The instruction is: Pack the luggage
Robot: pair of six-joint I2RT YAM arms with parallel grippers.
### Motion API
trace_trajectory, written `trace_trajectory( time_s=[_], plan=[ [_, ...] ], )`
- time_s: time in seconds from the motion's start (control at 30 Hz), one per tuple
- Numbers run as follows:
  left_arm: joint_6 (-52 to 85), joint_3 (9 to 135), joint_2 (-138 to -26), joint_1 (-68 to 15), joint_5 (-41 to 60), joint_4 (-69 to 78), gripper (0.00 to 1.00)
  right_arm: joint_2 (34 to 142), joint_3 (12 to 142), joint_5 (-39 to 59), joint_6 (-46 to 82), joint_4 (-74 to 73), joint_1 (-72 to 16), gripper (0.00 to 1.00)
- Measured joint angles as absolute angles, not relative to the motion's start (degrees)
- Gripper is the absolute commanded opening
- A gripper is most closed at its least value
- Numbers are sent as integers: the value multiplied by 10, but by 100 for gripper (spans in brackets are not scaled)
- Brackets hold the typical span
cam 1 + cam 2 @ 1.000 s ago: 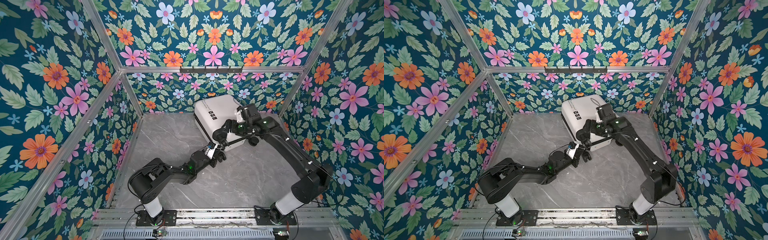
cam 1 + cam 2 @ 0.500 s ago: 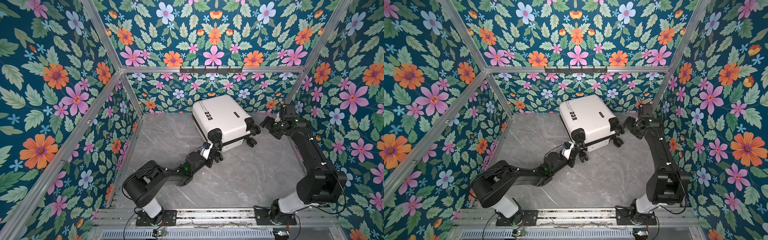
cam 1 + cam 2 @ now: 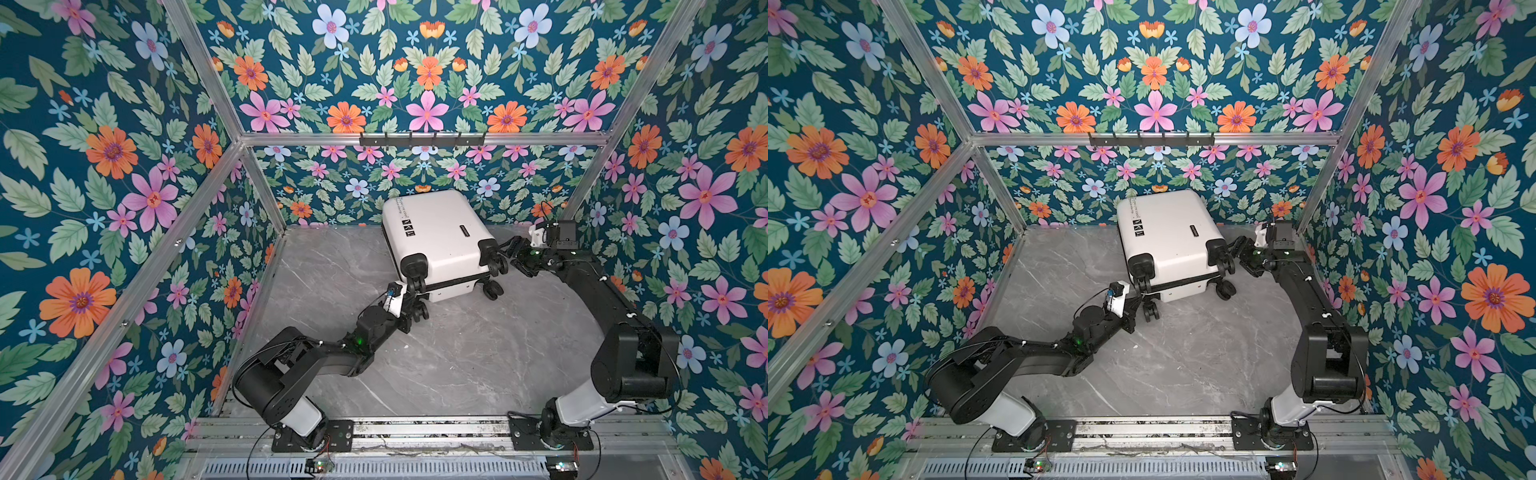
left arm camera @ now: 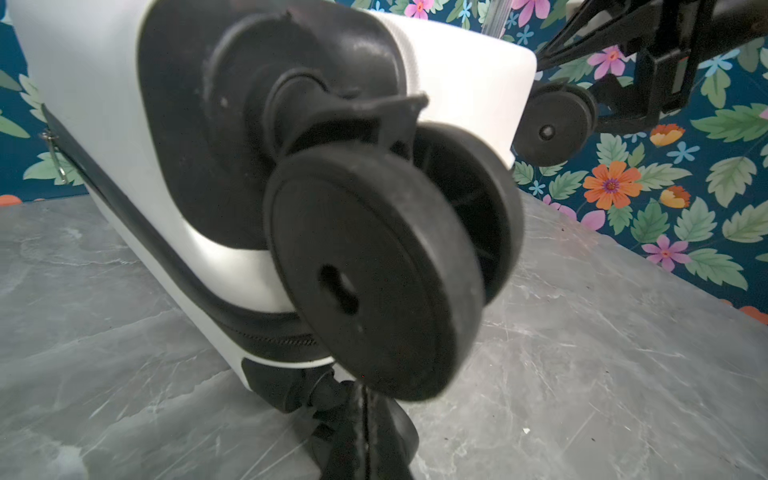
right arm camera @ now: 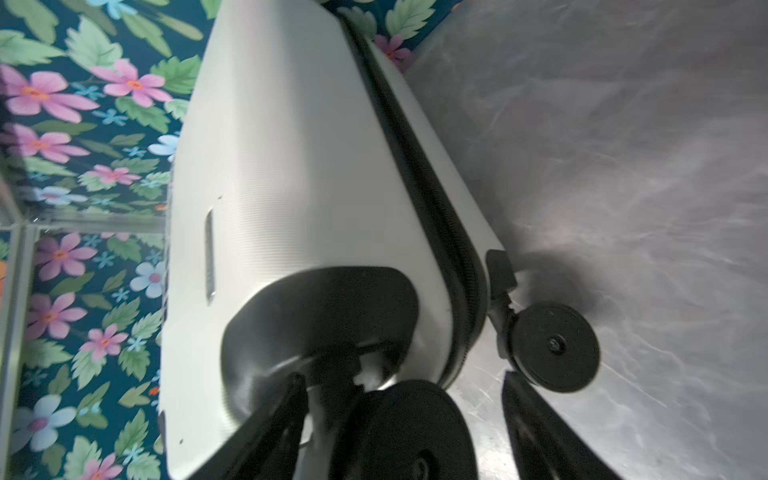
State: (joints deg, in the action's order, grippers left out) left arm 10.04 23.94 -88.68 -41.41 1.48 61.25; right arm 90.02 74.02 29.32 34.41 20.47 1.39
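- Left arm (image 3: 316, 361): boxy black links, white base column (image 3: 305, 415), bolted black foot plate (image 3: 338, 434).
- Right arm (image 3: 598, 291): same black links, white column and black plate.
- Small green light (image 3: 358, 341) on each forearm.
- White wrist mount (image 3: 395, 300); thin black cable (image 3: 1091, 296) beside it.
- Left gripper (image 4: 362, 399) and right gripper (image 5: 401, 375): black fingers.

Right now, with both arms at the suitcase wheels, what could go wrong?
1. The right pincer stands open around a spinner wheel; closing there, the caster could swivel and the grip slip.
2. The left pincer is shut low at the luggage's near corner; what it pinches is unclear, so a pull might drag the whole case.
3. The back wall is close behind; a push could jam the case.
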Motion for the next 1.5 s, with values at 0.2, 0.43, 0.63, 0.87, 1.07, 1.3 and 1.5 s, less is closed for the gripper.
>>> trace_trajectory(
  time_s=[0.2, 0.43, 0.63, 0.87, 1.07, 1.3, 1.5],
  plan=[
    [101, 219, -871, -376, 22, 618, 0, 886, 693, 320, 360, 135, -13, 60],
    [101, 210, -860, -339, 32, 617, 0, 877, 655, 334, 362, 101, -60, 53],
    [100, 209, -859, -333, 20, 612, 0, 875, 641, 322, 369, 83, -101, 41],
    [84, 225, -859, -341, -25, 583, 0, 893, 659, 267, 378, 102, -154, 35],
    [75, 233, -861, -357, -80, 564, 0, 916, 691, 209, 395, 105, -210, 31],
    [75, 238, -880, -381, -86, 571, 0, 951, 747, 171, 403, 134, -276, 31],
    [88, 239, -896, -391, -105, 581, 0, 972, 783, 149, 404, 138, -305, 28]
  ],
)
